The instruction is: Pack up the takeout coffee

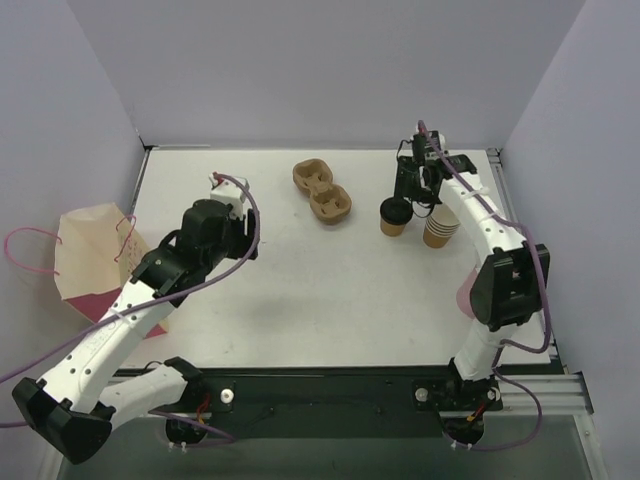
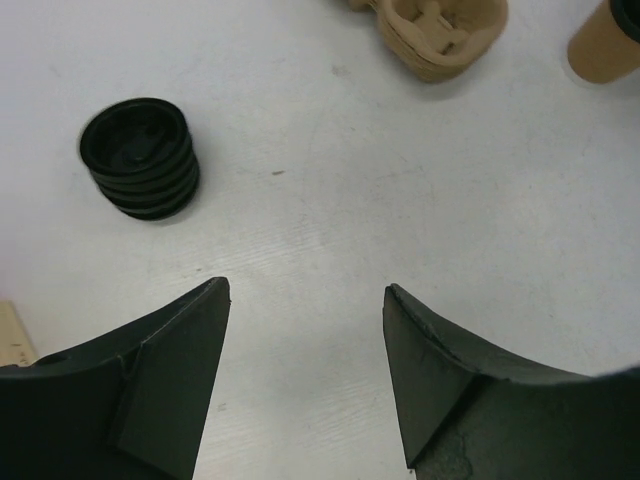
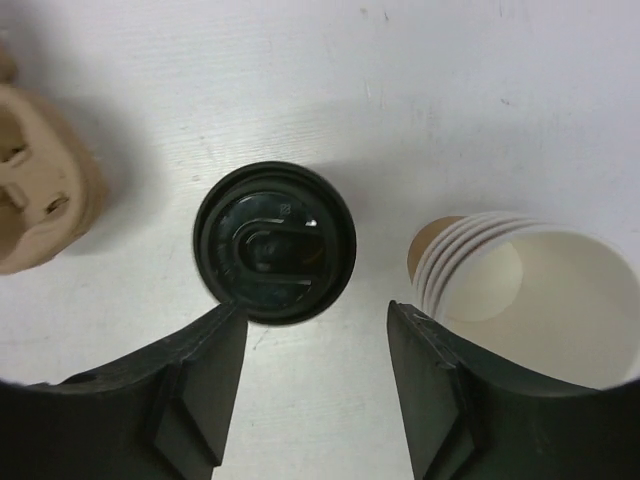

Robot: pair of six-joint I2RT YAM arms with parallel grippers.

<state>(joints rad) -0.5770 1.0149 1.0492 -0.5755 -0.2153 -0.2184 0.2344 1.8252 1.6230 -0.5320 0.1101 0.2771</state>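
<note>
Hovering above the lidded takeout coffee (image 3: 275, 243), my right jaws gape empty; the cup stands on the white surface (image 3: 300, 80) between cup holder (image 3: 35, 190) and stacked cups (image 3: 530, 290), its lid embossing unreadable. My left jaws hang open, empty too.
</note>
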